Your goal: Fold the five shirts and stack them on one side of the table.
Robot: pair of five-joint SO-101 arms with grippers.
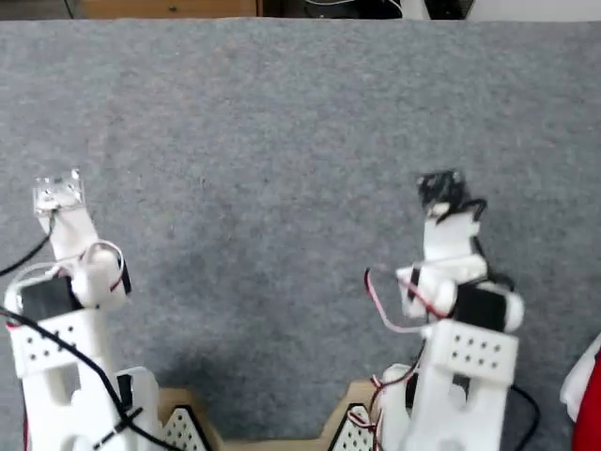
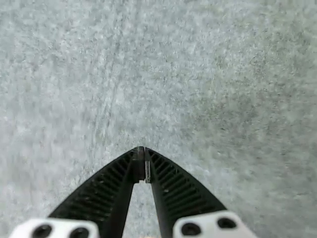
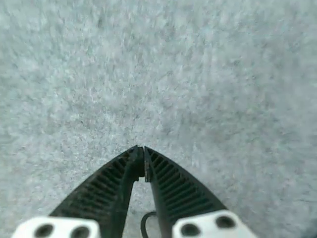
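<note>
Nearest, at the table's front edge near one arm (image 1: 460, 310): red-and-white fabric (image 1: 587, 395), cut off by the frame, too little in sight to call a shirt. Farther out, above the grey felt mat (image 1: 282, 141): left gripper (image 2: 141, 163) with black jaws pressed tip to tip and gripping nothing, right gripper (image 3: 140, 163) likewise closed with nothing between its tips. Farthest, past the mat's far edge: strip of wooden furniture (image 1: 164, 7).
</note>
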